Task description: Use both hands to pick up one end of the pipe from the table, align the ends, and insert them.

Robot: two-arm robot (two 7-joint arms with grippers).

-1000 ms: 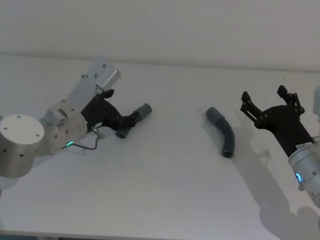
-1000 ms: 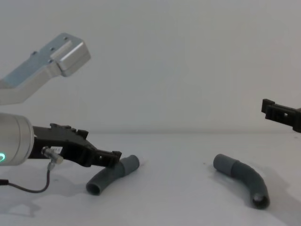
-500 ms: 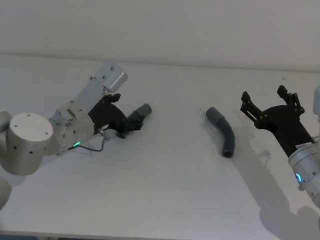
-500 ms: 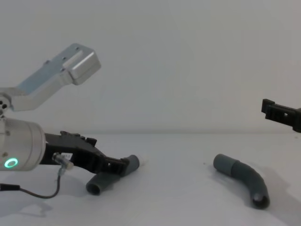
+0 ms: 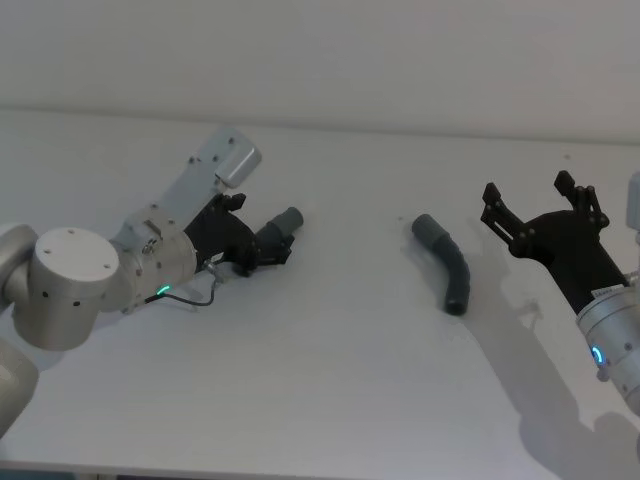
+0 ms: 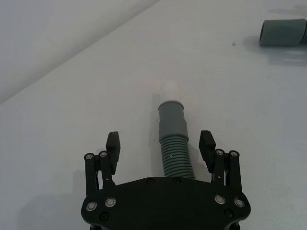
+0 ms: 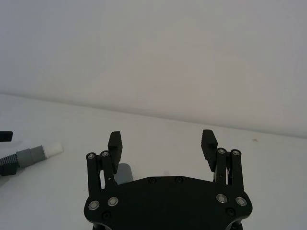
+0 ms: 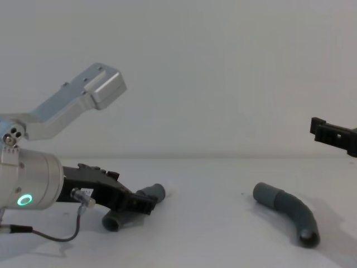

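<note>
Two dark-grey ribbed pipe pieces lie on the white table (image 5: 330, 390). The left piece (image 5: 283, 224) (image 6: 174, 151) points its grey cuff and white tip (image 6: 169, 88) away from my left gripper (image 5: 262, 246) (image 6: 160, 142). That gripper is open and low over the table, its fingers (image 6: 113, 142) straddling the ribbed hose without touching it. In the chest view the left gripper (image 8: 139, 204) covers this piece's middle. The right piece (image 5: 447, 262) (image 8: 288, 210) lies free. To its right, my right gripper (image 5: 528, 192) (image 7: 161, 141) hovers open and holds nothing.
A thin dark cable (image 8: 53, 237) loops from the left wrist back to the left arm. A pale wall (image 5: 320, 50) rises behind the table's far edge. Bare tabletop separates the two pipe pieces and stretches toward the front.
My left gripper has moved forward and down along the left pipe piece, so its open fingers now flank the hose. The right arm and right piece have not moved.
</note>
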